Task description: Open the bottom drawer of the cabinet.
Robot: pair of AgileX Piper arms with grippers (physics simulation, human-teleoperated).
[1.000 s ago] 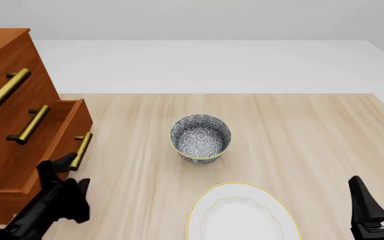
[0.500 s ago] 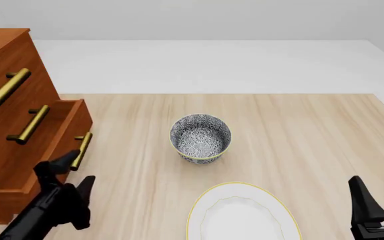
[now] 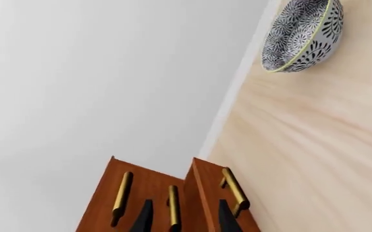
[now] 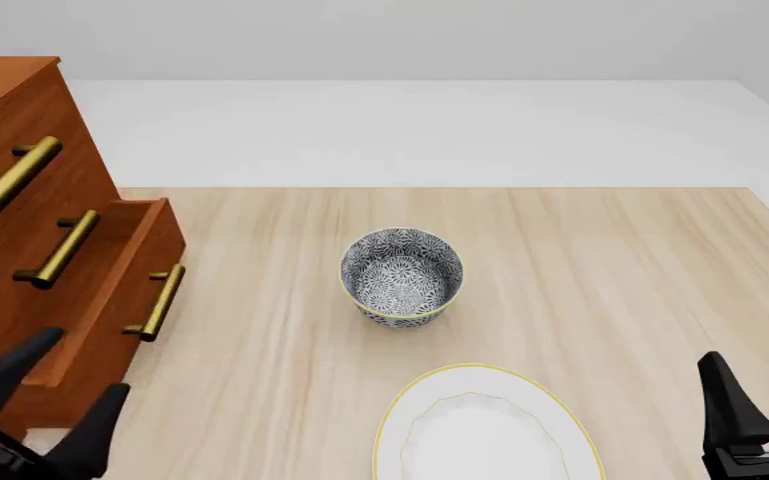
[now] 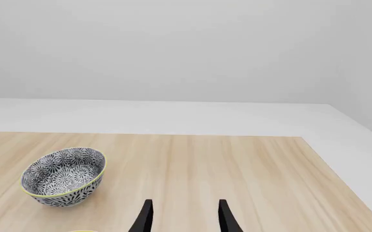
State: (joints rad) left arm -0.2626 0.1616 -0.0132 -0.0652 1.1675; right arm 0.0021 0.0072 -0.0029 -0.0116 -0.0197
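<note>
In the front view the cabinet [image 4: 11, 110] runs off the left edge, so its left side and the left end of the top brass handle [image 4: 11, 175] are cut away. The interior of the bottom drawer [image 4: 104, 300] can partly be seen from this angle. The left hand [image 4: 48, 400] shows only its two finger tips; the rest lies below the frame. The right hand [image 4: 764, 405] is clipped by the right and bottom edges. The white plate [image 4: 484, 430] is cut off along the bottom. In the left wrist view the cabinet's lower part passes out of frame, and the bowl [image 3: 302, 36] is cropped at the top edge
</note>
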